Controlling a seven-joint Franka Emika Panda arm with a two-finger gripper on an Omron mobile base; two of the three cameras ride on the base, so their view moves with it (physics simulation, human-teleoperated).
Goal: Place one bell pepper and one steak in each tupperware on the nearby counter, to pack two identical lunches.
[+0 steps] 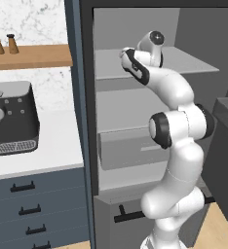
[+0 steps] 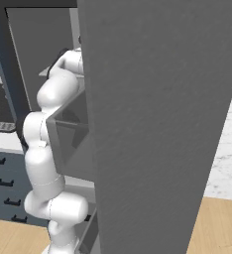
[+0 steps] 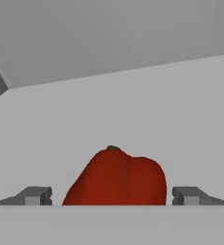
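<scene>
Hand view: claw [image 3: 112, 196] spread wide, straddling bell pepper [image 3: 116, 178].

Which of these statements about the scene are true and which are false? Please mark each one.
1. The hand is open, one finger on each side of the glossy red bell pepper. True.
2. The red pepper lies in a light-grey tray. False: it sits on a plain grey surface.
3. A black coffee machine stands on the white countertop. True.
4. The hand holds a brown steak. False: it holds nothing.
</scene>
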